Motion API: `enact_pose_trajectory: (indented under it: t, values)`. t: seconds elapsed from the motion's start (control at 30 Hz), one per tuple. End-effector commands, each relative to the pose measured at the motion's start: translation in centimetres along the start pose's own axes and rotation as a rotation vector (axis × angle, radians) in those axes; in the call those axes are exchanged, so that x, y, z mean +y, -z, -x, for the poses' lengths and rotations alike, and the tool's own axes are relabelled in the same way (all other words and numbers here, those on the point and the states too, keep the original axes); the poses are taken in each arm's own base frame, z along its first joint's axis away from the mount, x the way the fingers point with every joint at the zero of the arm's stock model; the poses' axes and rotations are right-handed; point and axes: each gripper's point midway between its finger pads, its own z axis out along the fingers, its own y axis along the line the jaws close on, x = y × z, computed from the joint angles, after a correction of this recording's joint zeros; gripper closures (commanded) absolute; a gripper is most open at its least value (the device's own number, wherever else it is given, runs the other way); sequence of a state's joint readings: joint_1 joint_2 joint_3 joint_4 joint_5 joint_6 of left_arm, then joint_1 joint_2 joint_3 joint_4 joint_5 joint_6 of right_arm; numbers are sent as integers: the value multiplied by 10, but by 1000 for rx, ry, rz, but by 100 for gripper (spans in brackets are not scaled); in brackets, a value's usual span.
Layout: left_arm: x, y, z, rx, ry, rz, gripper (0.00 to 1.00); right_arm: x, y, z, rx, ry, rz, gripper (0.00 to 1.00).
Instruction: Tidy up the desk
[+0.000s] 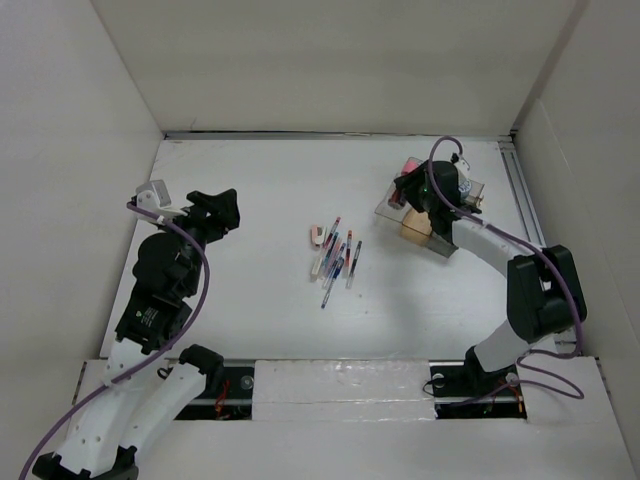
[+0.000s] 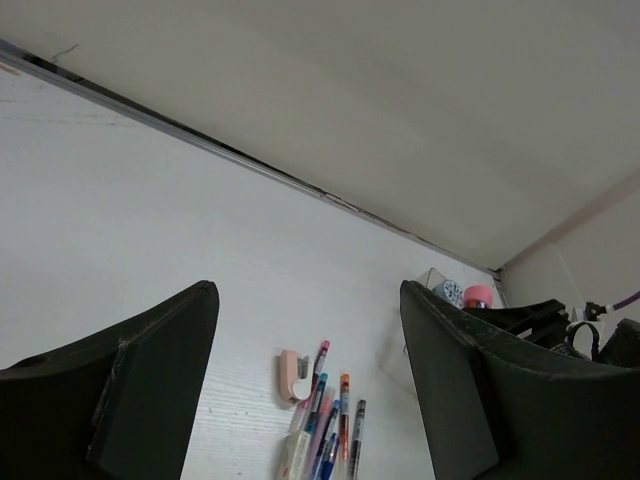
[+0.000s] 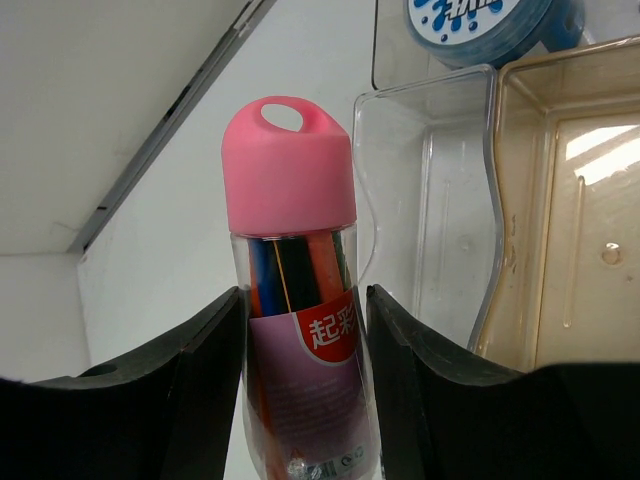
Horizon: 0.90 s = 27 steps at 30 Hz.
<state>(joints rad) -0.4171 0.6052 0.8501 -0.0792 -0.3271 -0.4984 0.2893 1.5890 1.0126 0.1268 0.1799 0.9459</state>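
right claw point(image 3: 303, 310): you're clamped on a clear plastic tube with pink cap point(image 3: 290, 190), upper right of the top view
left claw point(image 2: 308, 290): your fingers apart, empty, left side
flat white matte desk point(image 1: 250, 200): fills frame centre; loose coloured pens point(image 1: 335, 258) mid-frame

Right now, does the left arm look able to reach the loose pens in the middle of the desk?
Probably yes. The left gripper is open and empty, only bare desk lies between it and the pens, and the right gripper is away, shut on a pink-capped tube.
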Motion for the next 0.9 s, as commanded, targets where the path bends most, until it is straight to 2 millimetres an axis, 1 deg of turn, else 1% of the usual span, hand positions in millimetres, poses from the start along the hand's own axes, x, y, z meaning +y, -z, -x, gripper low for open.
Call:
enact_pose_trajectory:
  t: [0.0,0.03,0.07,0.1,0.17,0.27,0.33,0.43,0.47,0.57,0.67,0.7,0.73,0.8,0.83,0.87]
  values:
    - [-5,-1,5,-22,9,-25,31,10,-2,19,-64,-34,37,78]
    - [-6,-2,5,-15,7,-25,31,4,-6,21,-67,-35,26,77]
    - [-5,-3,3,-8,3,-20,31,4,-9,19,-60,-33,24,73]
    - [-6,-3,4,-12,7,-24,31,1,-11,19,-50,-33,22,72]
    - [-7,-3,3,-14,6,-29,31,-2,-19,14,-24,-25,-1,69]
    - [-6,-6,1,-1,-2,-20,31,-12,-24,10,-26,-23,-35,67]
    - [-5,-5,2,-11,2,-22,31,-17,-25,5,-18,-28,-37,62]
    - [-7,-6,2,-8,0,-25,31,-18,-23,7,-27,-28,-45,54]
    - [-6,-8,-1,4,-5,-20,31,-18,-23,9,-34,-29,-43,48]
    - [-6,-7,-1,1,-4,-20,31,-12,-19,14,-47,-27,-26,39]
    - [-6,-9,-1,4,-7,-18,31,-8,-12,22,-70,-21,-22,32]
    - [-5,-8,-3,11,-10,-15,31,-7,-10,25,-83,-21,-17,31]
    - [-4,-8,-4,10,-10,-14,31,-2,-6,24,-85,-18,-3,31]
    - [-6,-7,-1,-3,-4,-22,31,-5,-4,26,-96,-3,-16,28]
    - [-6,-9,-1,1,-5,-21,31,-3,-2,23,-89,7,-18,29]
    - [-6,-9,-2,5,-7,-19,31,4,4,20,-89,21,-5,43]
